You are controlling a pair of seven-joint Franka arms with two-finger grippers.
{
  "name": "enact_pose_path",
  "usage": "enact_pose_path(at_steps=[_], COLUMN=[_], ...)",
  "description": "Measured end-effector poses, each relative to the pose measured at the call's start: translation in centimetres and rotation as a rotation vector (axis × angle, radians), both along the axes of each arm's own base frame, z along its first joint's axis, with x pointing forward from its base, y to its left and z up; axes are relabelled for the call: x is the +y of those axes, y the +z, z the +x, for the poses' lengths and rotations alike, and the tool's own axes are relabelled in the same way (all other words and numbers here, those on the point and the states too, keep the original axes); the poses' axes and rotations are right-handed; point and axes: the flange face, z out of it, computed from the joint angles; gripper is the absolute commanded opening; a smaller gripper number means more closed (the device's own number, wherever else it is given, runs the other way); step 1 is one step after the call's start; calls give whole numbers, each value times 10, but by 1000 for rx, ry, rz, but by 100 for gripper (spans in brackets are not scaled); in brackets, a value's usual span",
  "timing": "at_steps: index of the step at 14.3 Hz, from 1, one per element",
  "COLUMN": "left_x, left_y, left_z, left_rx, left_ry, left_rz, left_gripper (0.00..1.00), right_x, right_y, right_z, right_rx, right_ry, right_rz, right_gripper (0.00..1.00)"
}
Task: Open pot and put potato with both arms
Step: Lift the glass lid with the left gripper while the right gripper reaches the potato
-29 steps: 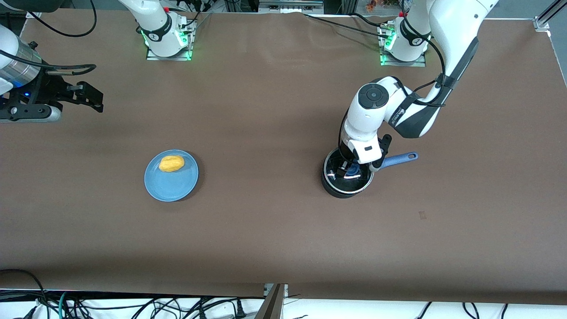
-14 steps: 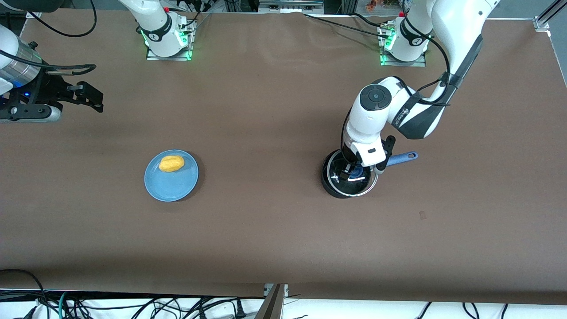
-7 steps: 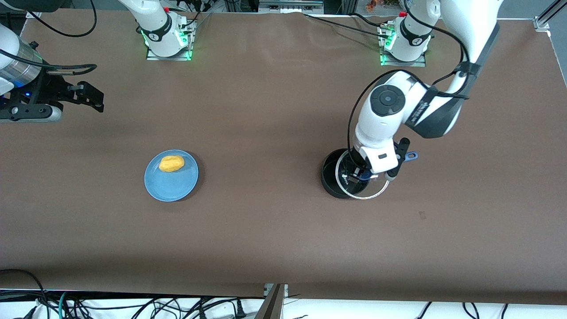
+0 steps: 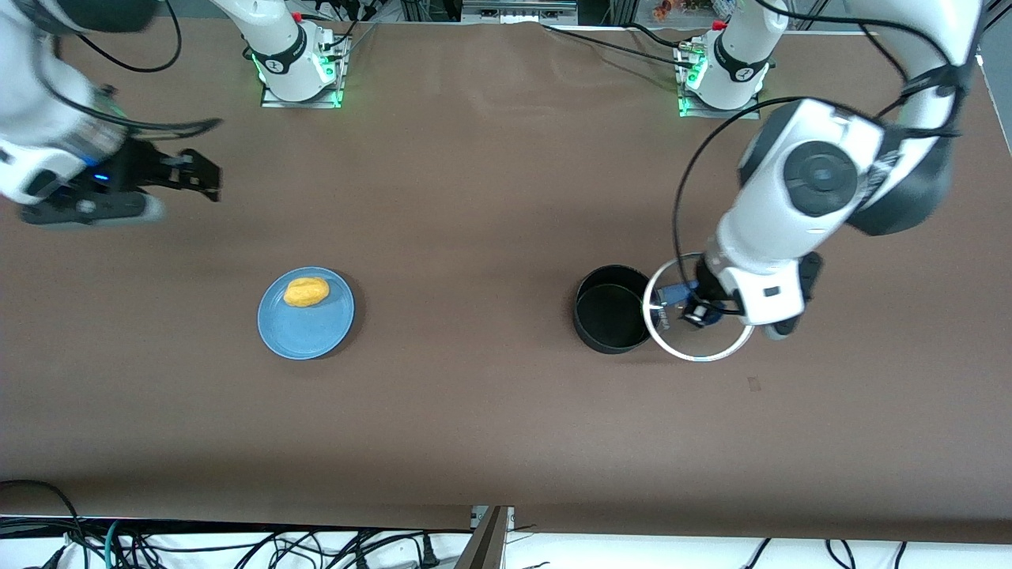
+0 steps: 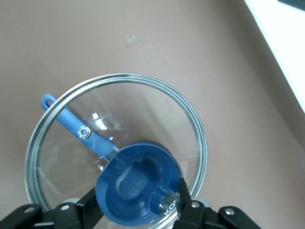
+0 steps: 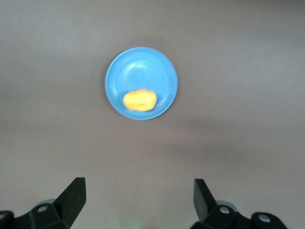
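End effector of the left arm [image 4: 696, 314] is clamped on the blue knob [image 5: 138, 183] of the glass lid [image 4: 697, 308], holding it in the air just beside the pot, over the pot's blue handle [image 5: 74, 125], which shows through the glass in the left wrist view. On the brown surface [image 4: 490, 411] the pot [image 4: 613, 309] stands uncovered toward the left arm's end, about midway between the edge where the bases stand and the edge nearest the front camera; its inside looks dark and empty. Toward the right arm's end, at about the same depth, lies the blue plate [image 4: 306, 325] with the potato [image 4: 306, 292] resting on the part of it farther from the front camera. Over the surface near the corner at the right arm's end hangs the right end effector [image 4: 198, 175], fingers [image 6: 71, 196] spread wide apart and holding nothing, with the plate and potato in its wrist view. By my reading the opening step is all but done, with the lid off but not yet set down. Next the lid needs a bare spot on the surface well apart from the pot, while the right end effector must descend over the potato and close on it gently, since the lump is smooth and could slip across the plate.
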Motion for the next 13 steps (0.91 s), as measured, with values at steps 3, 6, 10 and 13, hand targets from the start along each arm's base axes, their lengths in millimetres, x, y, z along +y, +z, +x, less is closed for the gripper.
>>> enact_pose_path(at_steps=[3,6,10,13], left_x=[56,114,174,213], left_y=[35,61,89,101], left_z=[2,-6,-15,-17], left_rx=[18,48,66,68], left_ry=[-66,-145,-266,-340], left_rz=[-26,-25,-25,-9], left_gripper=[23,23,23,23], right_x=[49,80,81,57], right_y=[-42,-50,-98,-157], right_z=[5,4,23,39], right_rx=[46,16,46,55], right_ry=[75,32,-49,-108], right_rz=[-10,-5,24,19], right_gripper=[100,100,100,100])
